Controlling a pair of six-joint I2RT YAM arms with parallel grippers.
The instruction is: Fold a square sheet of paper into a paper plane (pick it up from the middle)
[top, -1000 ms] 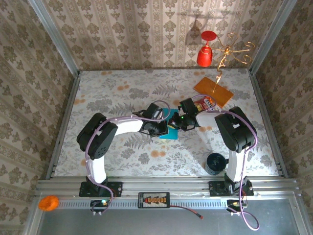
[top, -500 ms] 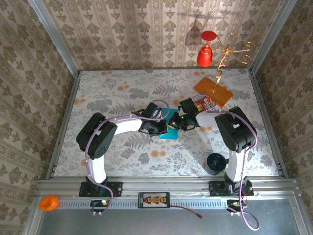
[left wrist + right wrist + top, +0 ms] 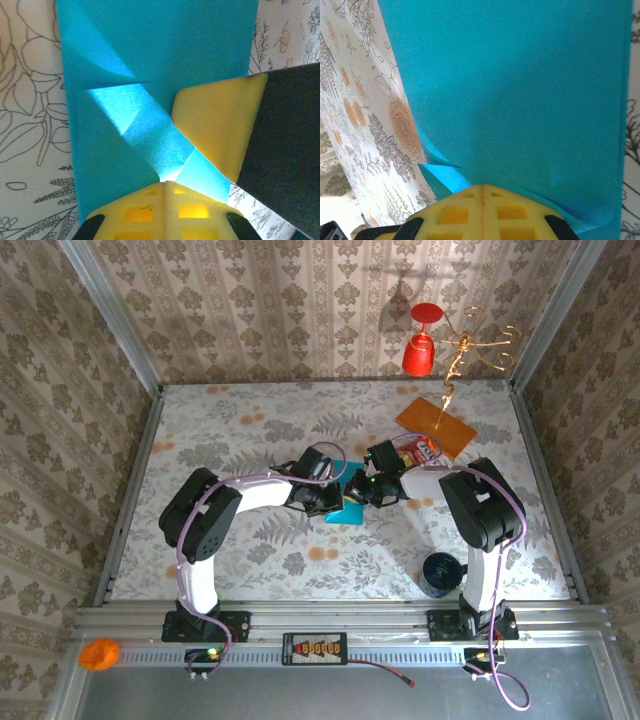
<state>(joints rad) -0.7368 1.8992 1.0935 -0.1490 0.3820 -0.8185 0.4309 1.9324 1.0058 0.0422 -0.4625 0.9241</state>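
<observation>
The square sheet of paper (image 3: 348, 511) is teal-blue and lies mid-table, partly under both gripper heads. In the left wrist view the sheet (image 3: 150, 50) carries diagonal folds with a lighter flap. A finished paper plane is out of view. My left gripper (image 3: 337, 501) is shut, its yellow tips (image 3: 165, 184) together and resting on the folded flap. The right gripper's yellow finger (image 3: 215, 125) presses on the same flap from the right. My right gripper (image 3: 358, 495) is also shut, tips (image 3: 483, 187) down on the sheet (image 3: 520, 90) near its edge, where a small flap curls up.
A flat orange card (image 3: 436, 427) and a red-and-yellow snack packet (image 3: 420, 450) lie behind the right gripper. A black round object (image 3: 437, 573) stands by the right arm's base. The patterned table (image 3: 230, 440) stretches open to the left.
The left gripper has edged slightly right and away over the sheet. The right gripper has stayed put. Both remain shut.
</observation>
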